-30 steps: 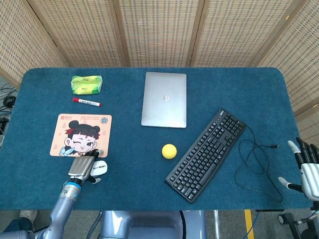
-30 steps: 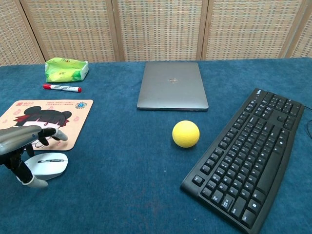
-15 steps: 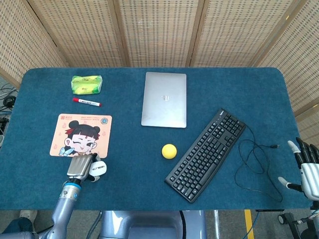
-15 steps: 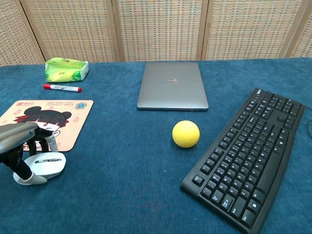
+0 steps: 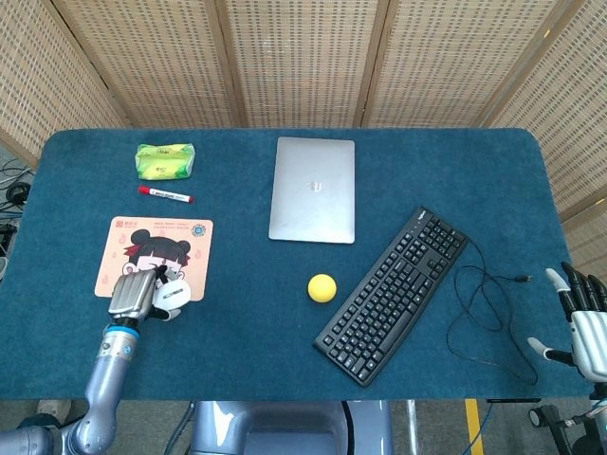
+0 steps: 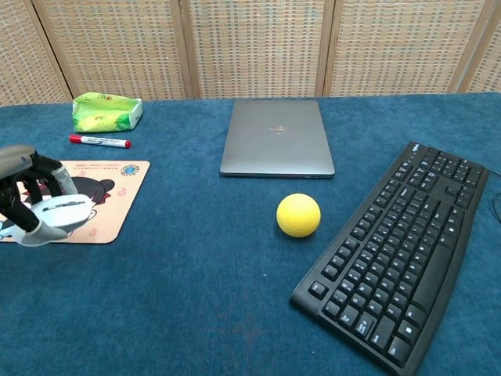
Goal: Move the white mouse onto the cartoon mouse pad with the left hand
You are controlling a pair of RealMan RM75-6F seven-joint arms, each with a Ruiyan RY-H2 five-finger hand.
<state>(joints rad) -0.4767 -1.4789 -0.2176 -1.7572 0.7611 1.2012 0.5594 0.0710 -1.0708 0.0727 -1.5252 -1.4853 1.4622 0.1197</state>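
Note:
My left hand [image 5: 135, 295] [image 6: 27, 188] grips the white mouse [image 5: 171, 293] [image 6: 59, 213] and holds it over the near edge of the cartoon mouse pad [image 5: 156, 243] [image 6: 109, 188]. The fingers and thumb hold the sides of the mouse, and in the chest view it appears lifted slightly off the cloth. The pad shows a cartoon girl's face and lies at the left of the blue table. My right hand [image 5: 580, 318] stays at the far right edge of the table, fingers spread, holding nothing.
A red marker [image 5: 165, 194] and a green packet [image 5: 164, 160] lie behind the pad. A closed grey laptop [image 5: 312, 190], a yellow ball [image 5: 322, 287] and a black keyboard [image 5: 394, 292] with its loose cable [image 5: 484, 303] fill the middle and right.
My left hand closed around the mouse on the cloth in front of the pad, then carried it away from me and to the left, over the pad's near edge.

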